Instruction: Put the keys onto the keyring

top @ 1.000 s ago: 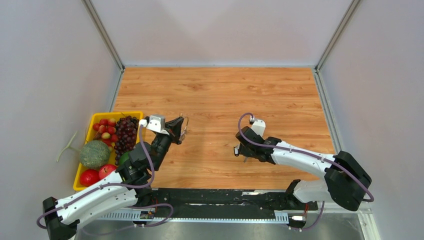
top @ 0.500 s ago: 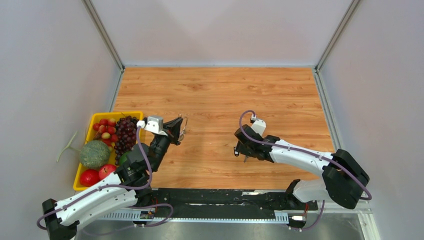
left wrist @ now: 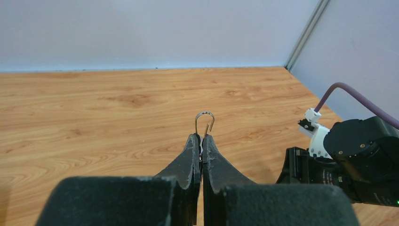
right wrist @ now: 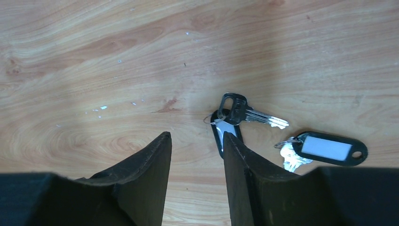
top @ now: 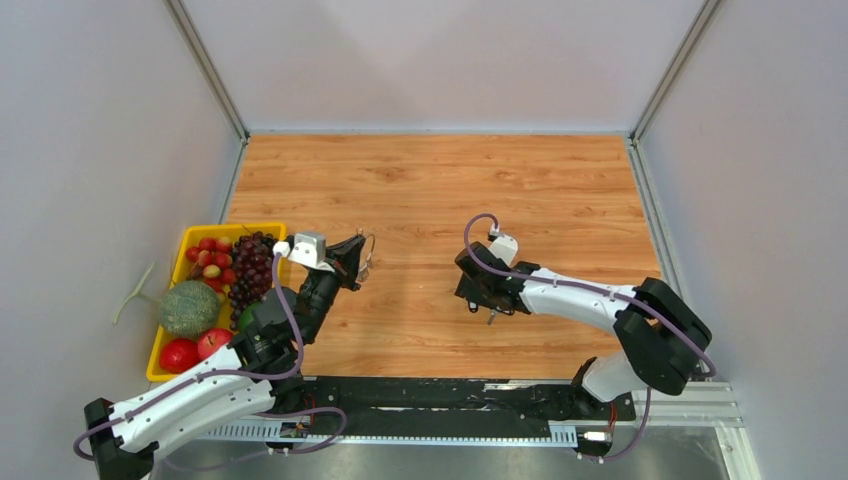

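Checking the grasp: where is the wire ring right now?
Left wrist view: the wire ring is pinched in the shut left claw, loop poking past the tips; overhead, just right of the fruit tray.

Desk (top: pixel 440 180): light brown, wood-grain streaks.
Keys (right wrist: pixel 240 110): black heads, silver blades.
Tag (right wrist: pixel 329 147): black rim, white insert.
Keyring (left wrist: pixel 204 121): thin silver wire.
Left claw (left wrist: pixel 201 150), right claw (right wrist: pixel 196 137): matte black.
Left arm (top: pixel 190 395), right arm (top: pixel 580 295): white shells, black joints, purple cables (top: pixel 290 300).
Tray (top: pixel 262 229): yellow.
Grapes (top: pixel 255 262): dark purple.
Melon (top: pixel 189 307): grey-green.
Apples (top: pixel 180 354): red.
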Tool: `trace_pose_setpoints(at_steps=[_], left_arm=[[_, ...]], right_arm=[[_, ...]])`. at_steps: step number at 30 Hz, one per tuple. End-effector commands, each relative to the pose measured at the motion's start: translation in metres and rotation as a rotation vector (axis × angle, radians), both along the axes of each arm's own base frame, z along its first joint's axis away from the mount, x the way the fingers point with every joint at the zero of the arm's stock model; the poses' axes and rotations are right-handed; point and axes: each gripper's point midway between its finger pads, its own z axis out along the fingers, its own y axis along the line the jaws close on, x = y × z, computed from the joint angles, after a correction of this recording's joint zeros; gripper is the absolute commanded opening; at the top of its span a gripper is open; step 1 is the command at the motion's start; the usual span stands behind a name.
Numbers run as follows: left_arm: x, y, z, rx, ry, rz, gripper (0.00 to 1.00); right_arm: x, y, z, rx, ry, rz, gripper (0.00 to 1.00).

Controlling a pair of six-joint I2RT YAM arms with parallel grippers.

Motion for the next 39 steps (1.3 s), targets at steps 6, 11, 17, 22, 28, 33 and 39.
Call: trace_pose_setpoints(at_steps=[6,11,17,22,28,33,39], left_arm=[[-0.001,0.003,0.009,-0.038,-0.018,0.002,0.00],[-0.002,0.004,0.008,-0.037,-0.019,0.004,0.00],[-0.002,0.004,0.008,-0.036,-0.019,0.003,0.00],[-0.002,0.004,0.008,-0.036,-0.018,0.003,0.00],[-0.001,0.004,0.007,-0.032,-0.017,0.005,0.00],[-0.001,0.003,0.006,-0.031,-0.016,0.004,0.00],[-0.001,0.004,0.007,-0.031,-0.017,0.005,0.00]], right_arm=[[0.023,0.025,0.017,0.100,-0.024,-0.045,0.47],[0.024,0.027,0.013,0.100,-0.010,-0.045,0.47],[0.022,0.023,0.007,0.090,0.001,-0.053,0.46],[0.022,0.017,0.003,0.082,0.006,-0.062,0.46],[0.020,0.016,0.012,0.083,-0.017,-0.021,0.44],[0.020,0.021,0.043,0.104,-0.091,0.087,0.45],[0.017,0.007,0.055,0.039,-0.142,0.164,0.47]])
